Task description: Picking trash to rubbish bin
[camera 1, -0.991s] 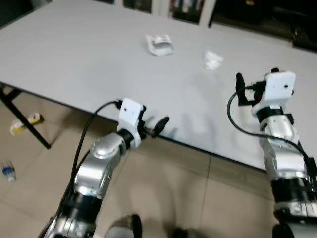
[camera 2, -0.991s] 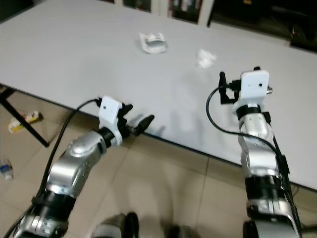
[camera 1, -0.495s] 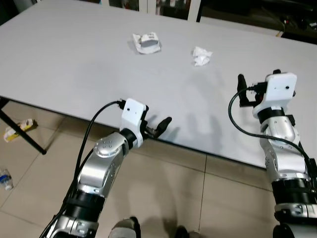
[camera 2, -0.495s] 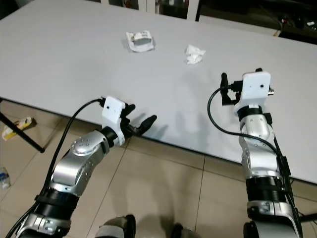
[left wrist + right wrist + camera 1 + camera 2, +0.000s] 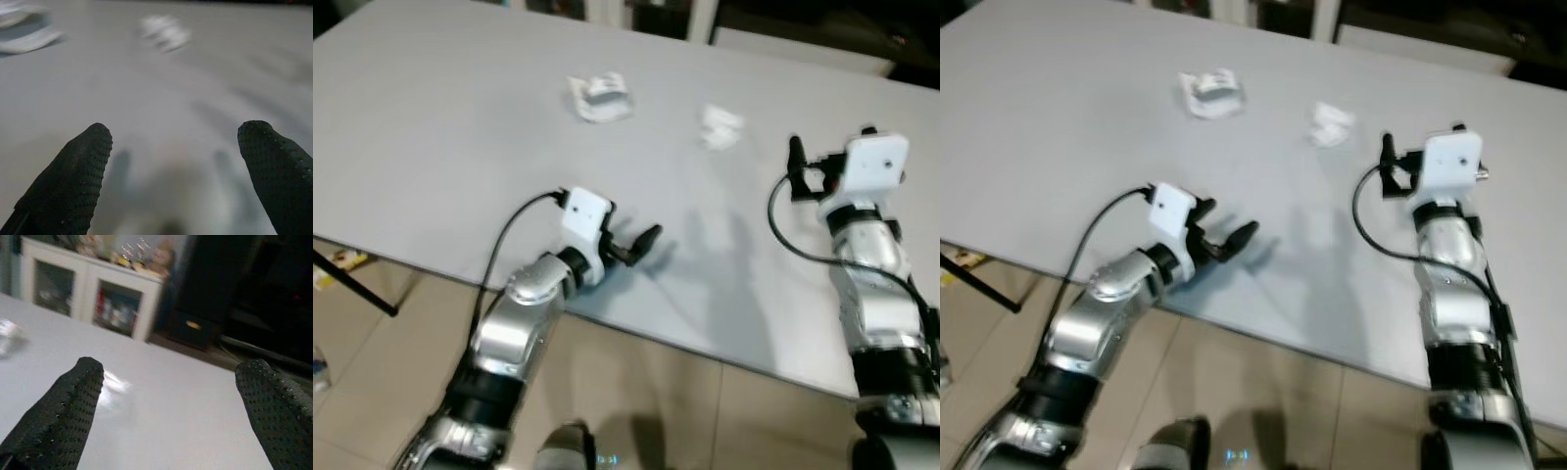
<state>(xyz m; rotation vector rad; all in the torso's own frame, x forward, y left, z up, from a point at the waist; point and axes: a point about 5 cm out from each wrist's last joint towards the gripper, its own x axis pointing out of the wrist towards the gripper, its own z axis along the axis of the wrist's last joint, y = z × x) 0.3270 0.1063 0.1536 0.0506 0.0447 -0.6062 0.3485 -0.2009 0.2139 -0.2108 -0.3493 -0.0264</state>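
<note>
The small crumpled white paper wad (image 5: 721,127) is lying toward the far edge of the grey bench (image 5: 440,147), ahead of both grippers, and the right gripper (image 5: 800,168), fingers spread wide, is hovering nearer it than the equally wide-open left gripper (image 5: 641,245) is.
</note>
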